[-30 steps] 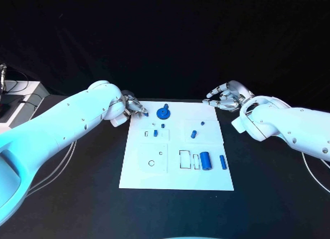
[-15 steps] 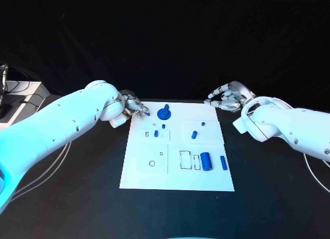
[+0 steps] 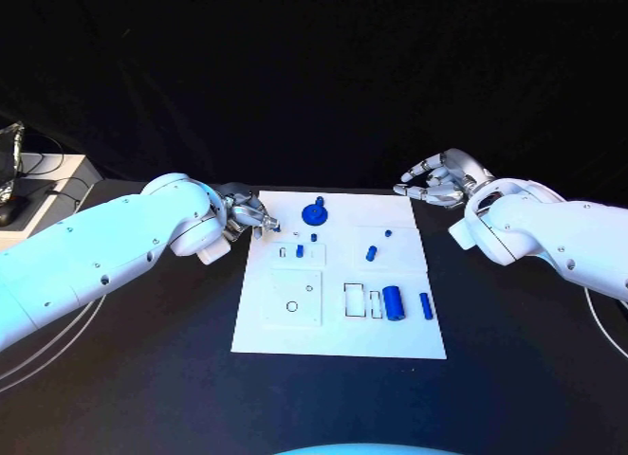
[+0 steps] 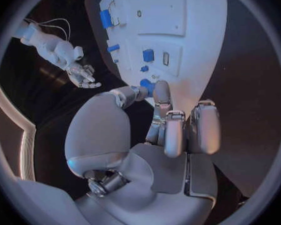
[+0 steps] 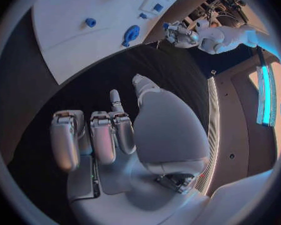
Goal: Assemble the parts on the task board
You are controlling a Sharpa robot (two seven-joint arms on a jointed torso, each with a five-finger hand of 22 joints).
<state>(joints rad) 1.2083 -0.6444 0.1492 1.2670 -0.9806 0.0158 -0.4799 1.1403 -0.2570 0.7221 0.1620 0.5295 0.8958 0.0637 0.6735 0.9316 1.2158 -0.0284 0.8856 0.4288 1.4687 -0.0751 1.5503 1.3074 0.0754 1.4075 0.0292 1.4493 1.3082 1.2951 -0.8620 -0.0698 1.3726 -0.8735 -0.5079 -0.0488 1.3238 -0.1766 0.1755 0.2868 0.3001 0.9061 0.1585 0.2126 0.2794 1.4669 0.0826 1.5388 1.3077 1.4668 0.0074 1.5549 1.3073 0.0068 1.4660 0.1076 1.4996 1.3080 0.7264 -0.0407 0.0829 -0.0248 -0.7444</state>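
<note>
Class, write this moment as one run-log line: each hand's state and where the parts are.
left hand: at board's far left corner, grip unclear | right hand: open, off far right corner | blue parts: on white board

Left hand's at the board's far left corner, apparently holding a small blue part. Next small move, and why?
Probably ease the left hand toward the small slotted plate on the task board, to place the small blue part it seems to hold. That hand sits at the board's far left corner, fingers apparently holding that part. The right hand hovers off the far right corner, well away from the parts.
</note>
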